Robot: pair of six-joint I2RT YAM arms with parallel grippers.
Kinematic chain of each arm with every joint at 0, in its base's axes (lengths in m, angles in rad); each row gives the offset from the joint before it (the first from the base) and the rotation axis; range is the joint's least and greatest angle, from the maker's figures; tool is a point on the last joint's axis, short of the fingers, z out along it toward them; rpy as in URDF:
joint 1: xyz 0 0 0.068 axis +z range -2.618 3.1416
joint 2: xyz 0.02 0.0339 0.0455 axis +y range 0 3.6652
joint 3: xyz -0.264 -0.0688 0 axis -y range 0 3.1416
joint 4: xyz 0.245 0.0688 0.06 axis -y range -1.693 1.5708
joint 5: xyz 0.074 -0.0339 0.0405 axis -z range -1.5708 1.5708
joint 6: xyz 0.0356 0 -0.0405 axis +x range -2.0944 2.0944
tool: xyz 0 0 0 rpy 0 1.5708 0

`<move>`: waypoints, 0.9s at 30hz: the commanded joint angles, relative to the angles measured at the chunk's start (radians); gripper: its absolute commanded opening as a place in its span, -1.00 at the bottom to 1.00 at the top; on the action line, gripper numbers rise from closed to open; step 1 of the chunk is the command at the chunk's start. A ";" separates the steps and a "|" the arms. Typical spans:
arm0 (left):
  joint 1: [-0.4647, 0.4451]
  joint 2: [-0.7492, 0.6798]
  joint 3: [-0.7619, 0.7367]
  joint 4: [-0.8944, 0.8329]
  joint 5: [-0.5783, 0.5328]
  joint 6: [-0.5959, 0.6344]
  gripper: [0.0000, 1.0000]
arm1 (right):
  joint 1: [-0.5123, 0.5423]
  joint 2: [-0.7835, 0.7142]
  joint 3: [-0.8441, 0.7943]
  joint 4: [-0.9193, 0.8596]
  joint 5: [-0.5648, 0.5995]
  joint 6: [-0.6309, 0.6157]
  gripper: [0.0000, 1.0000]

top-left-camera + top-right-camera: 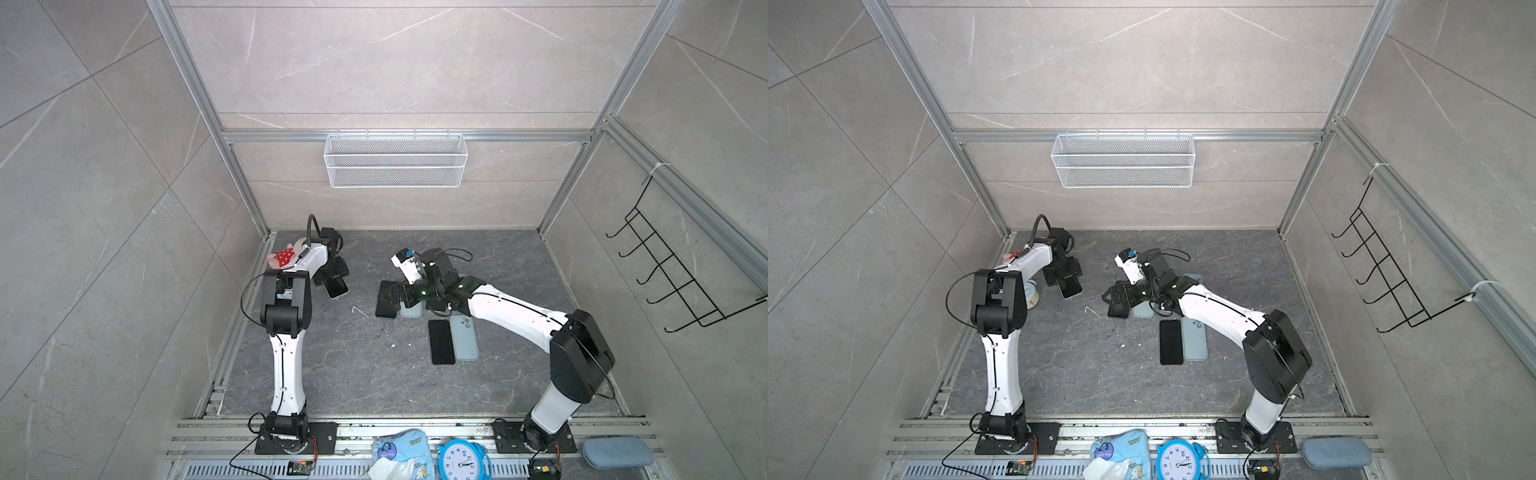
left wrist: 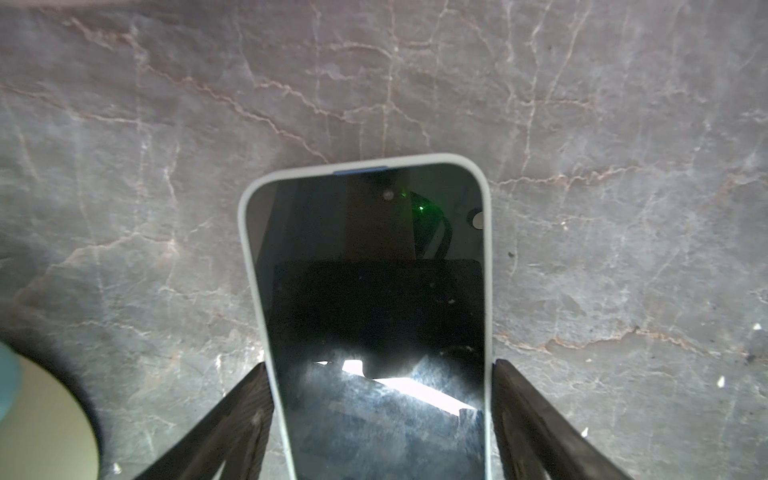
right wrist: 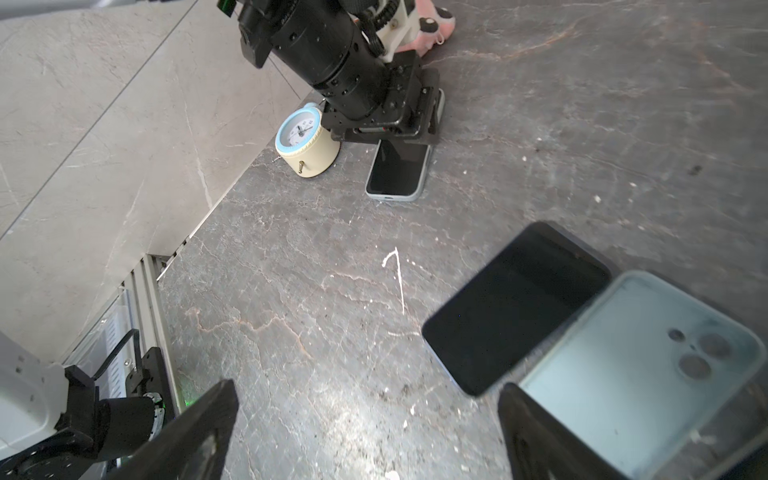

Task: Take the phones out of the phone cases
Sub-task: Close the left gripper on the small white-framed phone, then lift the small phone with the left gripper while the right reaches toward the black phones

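Observation:
A phone with a dark screen lies face up in a pale phone case at the back left of the table, seen in both top views. My left gripper reaches down over it, with a finger pressed against each long side of the case. The right wrist view shows this same grip. Right of centre, my right gripper hangs open well above the table with nothing between its fingers. A bare black phone and a light blue case lie beside it.
Another black phone and light blue case lie side by side mid-table. A cream clock stands beside the left gripper, with a plush toy behind it. A clock, tissue pack and pouch line the front rail.

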 commanded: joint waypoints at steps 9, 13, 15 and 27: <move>0.004 -0.237 -0.338 0.162 0.267 0.015 0.21 | 0.029 0.254 0.137 0.139 -0.205 0.265 0.85; 0.005 -0.324 -0.448 0.227 0.358 -0.004 0.14 | 0.053 0.322 0.190 0.112 -0.174 0.317 0.77; 0.006 -0.361 -0.498 0.252 0.398 -0.016 0.13 | 0.064 0.349 0.193 0.122 -0.166 0.348 0.71; 0.006 -0.493 -0.658 0.313 0.449 -0.034 0.08 | 0.104 0.499 0.249 0.135 -0.017 0.479 0.25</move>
